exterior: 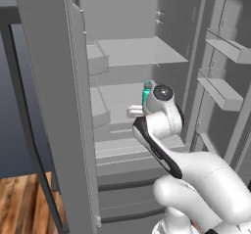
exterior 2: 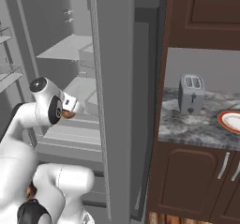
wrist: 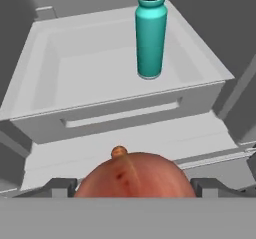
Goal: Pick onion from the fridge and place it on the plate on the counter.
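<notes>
One fridge standing open, arm reaching into it. Plate is sitting way off to the right on the counter. Gripper is hugging the onion between both fingers, looks clamped, just in front of the bottle.

We see the fridge standing open straight ahead, with the bench to its right. On the bench, the toaster sits to the left and the plate lies at the right edge. Inside the fridge, the bottle stands upright in a drawer, toward its right side. The onion sits between the tool's fingertips, nearer us than the drawer, above a shelf.
</notes>
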Tool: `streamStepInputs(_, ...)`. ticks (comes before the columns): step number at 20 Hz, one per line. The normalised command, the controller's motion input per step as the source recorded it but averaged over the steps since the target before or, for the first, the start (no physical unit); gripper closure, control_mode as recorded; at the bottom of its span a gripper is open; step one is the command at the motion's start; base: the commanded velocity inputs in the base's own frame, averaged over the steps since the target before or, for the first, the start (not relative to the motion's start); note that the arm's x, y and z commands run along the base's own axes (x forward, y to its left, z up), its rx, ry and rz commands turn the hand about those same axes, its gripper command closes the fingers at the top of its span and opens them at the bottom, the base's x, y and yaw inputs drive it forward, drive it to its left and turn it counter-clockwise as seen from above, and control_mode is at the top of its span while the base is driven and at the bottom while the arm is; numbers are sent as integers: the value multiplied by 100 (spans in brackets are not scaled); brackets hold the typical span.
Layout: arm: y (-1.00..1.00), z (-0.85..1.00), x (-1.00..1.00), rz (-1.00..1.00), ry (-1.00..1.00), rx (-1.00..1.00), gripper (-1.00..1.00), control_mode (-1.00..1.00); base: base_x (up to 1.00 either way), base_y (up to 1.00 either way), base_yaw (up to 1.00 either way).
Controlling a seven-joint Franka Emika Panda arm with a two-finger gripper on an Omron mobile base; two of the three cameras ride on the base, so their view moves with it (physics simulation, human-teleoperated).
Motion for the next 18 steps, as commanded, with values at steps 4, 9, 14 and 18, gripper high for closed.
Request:
streamStepInputs(4,-33,1,-50,-12,0,0,100,-100,0,0,0)
streamStepInputs(9,-35,0,-27,-13,0,0,100,-100,0,0,0)
streamStepInputs(14,-45,0,-38,-3,0,8,100,-100,0,0,0)
streamStepInputs(18,-29,0,-33,0,0,10,100,-100,0,0,0)
